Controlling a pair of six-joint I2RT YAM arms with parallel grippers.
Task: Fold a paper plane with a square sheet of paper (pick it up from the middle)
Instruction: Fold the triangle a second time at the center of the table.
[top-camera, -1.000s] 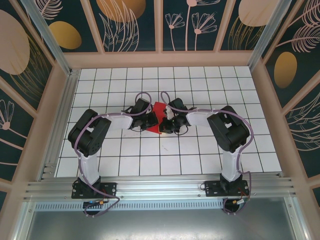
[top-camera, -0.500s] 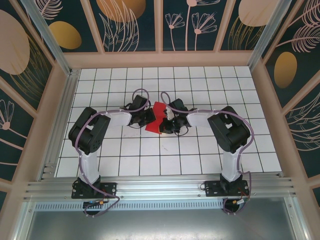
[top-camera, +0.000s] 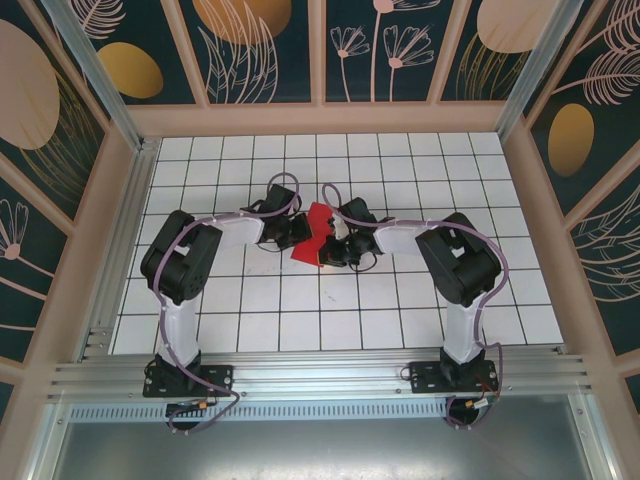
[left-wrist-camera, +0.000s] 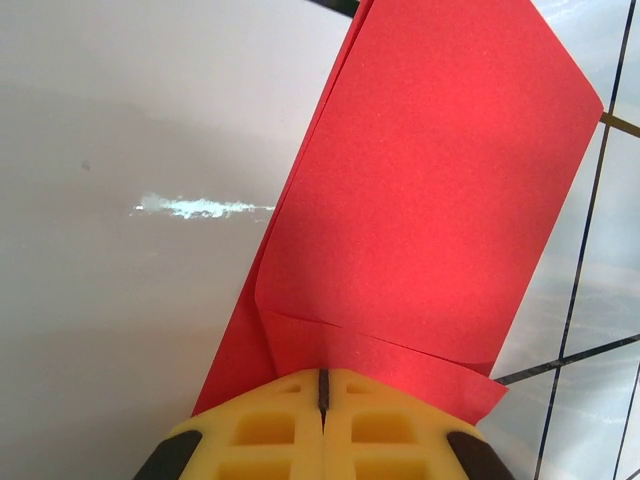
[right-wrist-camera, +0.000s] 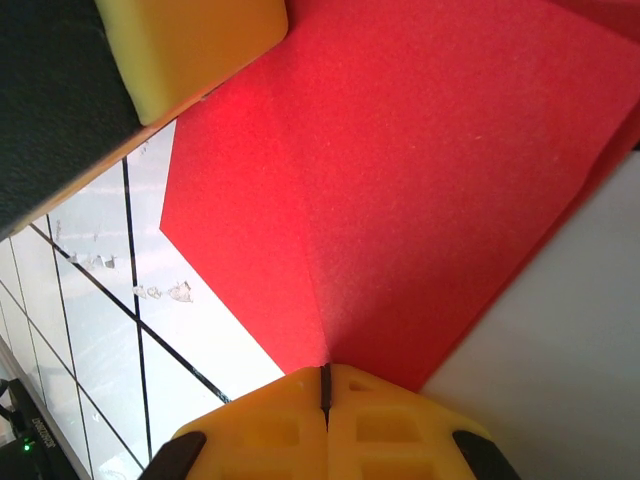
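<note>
The square sheet of paper (top-camera: 318, 232) is a creased, folded red shape lying on the white grid table between the two arms. My left gripper (top-camera: 299, 238) is shut, its yellow tips resting on the sheet's left side. In the left wrist view the left gripper (left-wrist-camera: 323, 376) sits over a narrow folded flap of the paper (left-wrist-camera: 430, 200). My right gripper (top-camera: 335, 250) is shut at the sheet's right side. Its tips (right-wrist-camera: 325, 372) meet a crease in the paper (right-wrist-camera: 420, 200). A yellow finger of the left gripper (right-wrist-camera: 190, 50) shows at the top left of the right wrist view.
The white tiled table (top-camera: 260, 300) is ringed by a wooden frame with patterned walls (top-camera: 320, 50). An aluminium rail (top-camera: 320, 378) carrying both arm bases runs along the near edge. Both arms bend inward toward the table's middle.
My left arm's wrist has swung slightly toward the far side, its tips staying on the paper. The right arm and the paper have hardly moved.
</note>
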